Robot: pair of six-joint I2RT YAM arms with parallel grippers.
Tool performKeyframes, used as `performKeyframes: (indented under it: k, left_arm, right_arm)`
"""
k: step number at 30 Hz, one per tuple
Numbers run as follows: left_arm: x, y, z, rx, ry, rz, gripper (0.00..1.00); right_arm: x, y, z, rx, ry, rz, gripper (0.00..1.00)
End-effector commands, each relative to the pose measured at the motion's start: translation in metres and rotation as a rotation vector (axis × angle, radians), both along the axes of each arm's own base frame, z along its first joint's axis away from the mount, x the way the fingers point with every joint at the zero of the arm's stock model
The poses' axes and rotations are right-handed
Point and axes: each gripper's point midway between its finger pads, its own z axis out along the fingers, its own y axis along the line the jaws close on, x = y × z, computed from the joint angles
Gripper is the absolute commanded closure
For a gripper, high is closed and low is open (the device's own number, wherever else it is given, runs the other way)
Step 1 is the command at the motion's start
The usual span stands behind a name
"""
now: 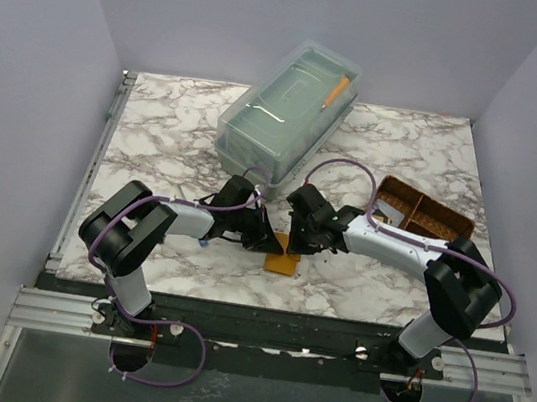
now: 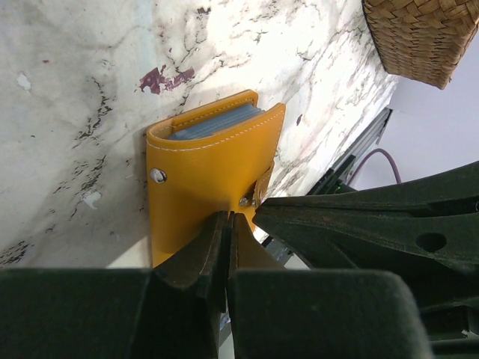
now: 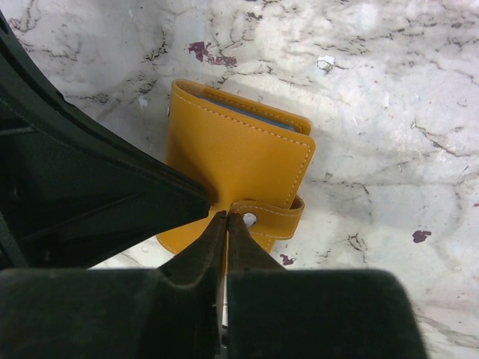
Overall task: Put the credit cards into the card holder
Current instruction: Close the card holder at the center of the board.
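The card holder (image 1: 283,261) is pictured at lower centre of the counter (image 1: 155,149), flanked by the left end effector (image 1: 266,239) and right end effector (image 1: 304,239); a lidded box (image 1: 287,113) is set above it, a divided tray (image 1: 423,212) at right.

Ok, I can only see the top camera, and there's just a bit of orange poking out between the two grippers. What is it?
Observer: It's a folded orange-tan card holder. The left wrist view shows grey-blue plastic sleeves inside its open end.
Kid: Is the little strap done up?
Observer: In the right wrist view the snap tab wraps round one edge and lies flat on the cover. I can't tell whether it has clicked.
Kid: Are the grippers holding it?
Observer: No, they only press on it. Each wrist view shows fingers pressed together on the holder's front cover: the left gripper, and the right gripper just beside the tab.
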Motion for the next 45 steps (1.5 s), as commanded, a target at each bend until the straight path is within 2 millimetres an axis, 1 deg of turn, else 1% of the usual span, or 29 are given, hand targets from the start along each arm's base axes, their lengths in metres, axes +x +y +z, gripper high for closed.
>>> performKeyframes:
  k: [1, 4, 6, 8, 15, 18, 20, 21, 24, 30, 34, 36, 38, 39, 43, 45]
  left_arm:
    - [0.002, -0.003, -0.006, 0.014, -0.027, -0.022, 0.98]
    - [0.002, -0.003, -0.006, 0.012, -0.025, -0.023, 0.98]
    - [0.003, -0.004, -0.005, 0.011, -0.027, -0.023, 0.98]
    - [0.003, -0.004, -0.005, 0.012, -0.026, -0.023, 0.98]
    - [0.002, -0.004, -0.005, 0.010, -0.026, -0.024, 0.98]
    - [0.001, -0.005, -0.006, 0.011, -0.023, -0.027, 0.98]
    - [0.002, -0.005, -0.005, 0.009, -0.026, -0.028, 0.98]
    - [0.002, -0.005, -0.006, 0.010, -0.025, -0.027, 0.98]
    - [0.002, -0.005, -0.005, 0.009, -0.026, -0.029, 0.98]
    - [0.001, -0.005, -0.006, 0.008, -0.026, -0.031, 0.98]
    - [0.001, -0.005, -0.005, 0.007, -0.027, -0.032, 0.98]
    - [0.001, -0.005, -0.005, 0.007, -0.026, -0.032, 0.98]
    - [0.001, -0.005, -0.005, 0.006, -0.026, -0.033, 0.98]
    - [0.001, -0.006, -0.005, 0.005, -0.027, -0.034, 0.98]
    - [0.001, -0.006, -0.005, 0.005, -0.028, -0.035, 0.98]
    - [0.001, -0.006, -0.004, 0.004, -0.028, -0.034, 0.98]
  right_arm:
    - [0.002, -0.010, -0.002, -0.050, -0.007, -0.008, 0.90]
    - [0.001, -0.018, -0.005, -0.123, -0.006, -0.015, 0.74]
    - [-0.001, -0.020, -0.007, -0.153, -0.008, -0.016, 0.67]
    - [-0.001, -0.019, -0.008, -0.162, -0.008, -0.017, 0.65]
    - [0.004, -0.017, -0.010, -0.178, -0.022, -0.021, 0.67]
    - [0.003, -0.009, -0.011, -0.143, -0.014, -0.002, 0.64]
    - [0.002, -0.003, -0.014, -0.121, -0.001, 0.009, 0.65]
    - [0.001, -0.002, -0.015, -0.115, 0.002, 0.008, 0.67]
    - [0.003, 0.001, -0.010, -0.089, -0.017, 0.001, 0.81]
    - [0.007, 0.004, 0.002, -0.064, -0.044, 0.006, 0.87]
    - [0.006, 0.006, 0.000, -0.060, -0.037, 0.011, 0.92]
    - [0.005, 0.008, 0.002, -0.044, -0.036, 0.015, 0.91]
    - [0.004, 0.009, 0.004, -0.028, -0.032, 0.016, 0.81]
    - [0.004, 0.010, 0.004, -0.023, -0.031, 0.017, 0.78]
    - [0.003, 0.010, 0.000, -0.032, -0.024, 0.019, 0.76]
    - [0.003, 0.010, -0.001, -0.032, -0.021, 0.021, 0.78]
